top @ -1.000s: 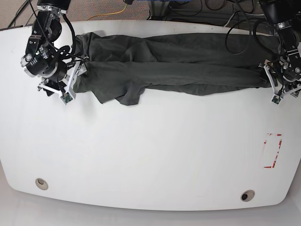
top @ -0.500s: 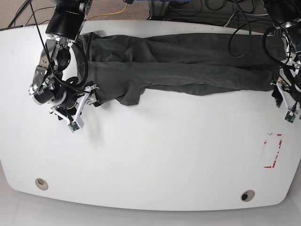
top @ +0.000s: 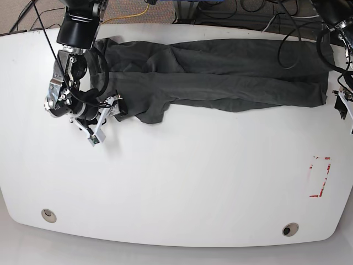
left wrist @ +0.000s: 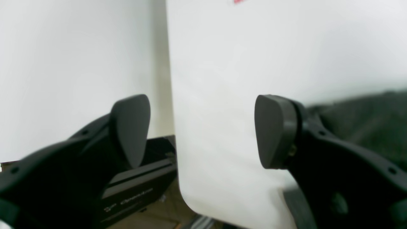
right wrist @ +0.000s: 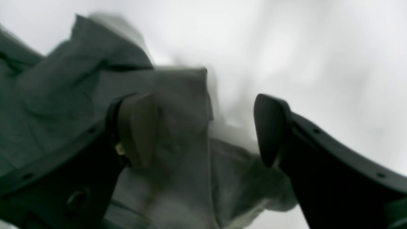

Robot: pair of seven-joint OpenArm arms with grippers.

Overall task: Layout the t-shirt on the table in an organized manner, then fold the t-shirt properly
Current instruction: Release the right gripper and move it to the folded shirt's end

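Showing table (left wrist: 222,79) edge, left gripper (left wrist: 203,133) gapes empty | right gripper (right wrist: 203,130) gapes over cloth | t-shirt (top: 220,74) bunched lengthwise, wrinkled.

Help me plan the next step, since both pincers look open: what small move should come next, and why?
Probably bring the right pincer down onto the sleeve flap and close. The t-shirt lies bunched in a long band across the table, and that flap sits between its open fingers. The left pincer hangs over the table edge, beside the cloth.
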